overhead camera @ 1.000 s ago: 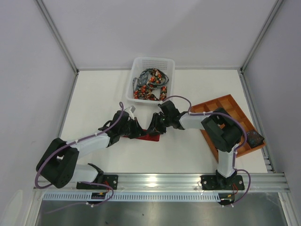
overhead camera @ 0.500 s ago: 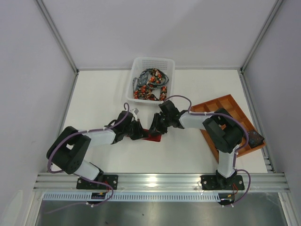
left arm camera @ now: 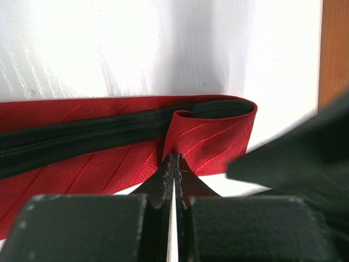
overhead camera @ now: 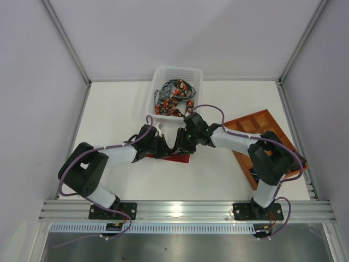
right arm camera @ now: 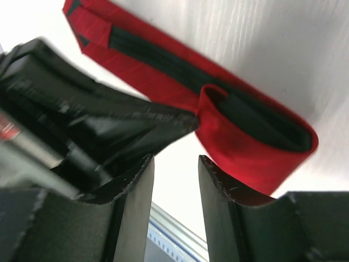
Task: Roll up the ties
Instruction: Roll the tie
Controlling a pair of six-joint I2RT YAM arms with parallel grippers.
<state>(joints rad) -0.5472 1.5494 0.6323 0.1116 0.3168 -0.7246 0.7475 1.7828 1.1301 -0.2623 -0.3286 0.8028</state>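
A white table (overhead camera: 109, 109) is stretching out between pale grey walls. Near its middle, the left gripper (left arm camera: 173, 164) is pressing its jaws together on the near edge of the red tie (left arm camera: 212, 136), just where the end is curling into a first loop. The tie is lying flat, its length running leftward from that loop. Just right of the loop, the right gripper (right arm camera: 175, 180) is hanging with jaws apart, gripping nothing, and is well placed to turn the curl.

Left claw (left arm camera: 173, 158) and right claw (right arm camera: 174, 164) crowd the red tie (left arm camera: 212, 136); basket (overhead camera: 178, 69) near behind.
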